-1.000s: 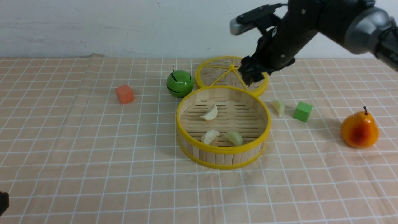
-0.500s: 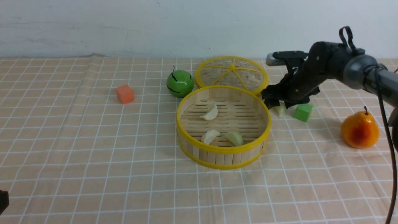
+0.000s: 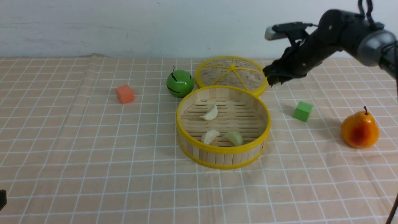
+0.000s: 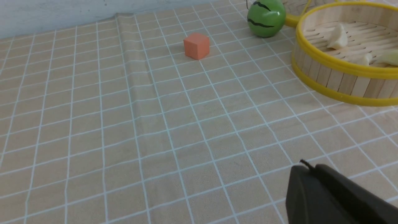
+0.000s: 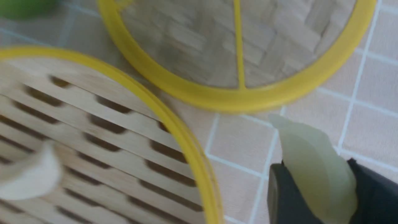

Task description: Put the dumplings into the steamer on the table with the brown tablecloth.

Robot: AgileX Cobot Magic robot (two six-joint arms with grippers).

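Your right gripper has just closed on the last loose dumpling and lifted it; half a second ago that piece lay on the brown tablecloth, beside the green cube. It now sits pinched between the fingers, one tip poking out past them, so you have the pick behind you and, as I judge it, only the carry and release left. The steamer is to the left of that gripper and nearer the robot, so you'd want to swing back that way, clear the yellow rim and open over bare slats; a smooth curved piece like this could slip if you hurry. Your left gripper is closed with nothing in it, well apart to the left of the right one. Counting up, you have four dumplings: the one in your grip and three in the steamer, and. There is one steamer and one woven lid, just left of the gripper. You have two cubes, the green one nearer the robot than the gripper and the orange-red one far to its left, one striped green ball left past the lid, and one orange fruit to the gripper's right, nearer the robot.
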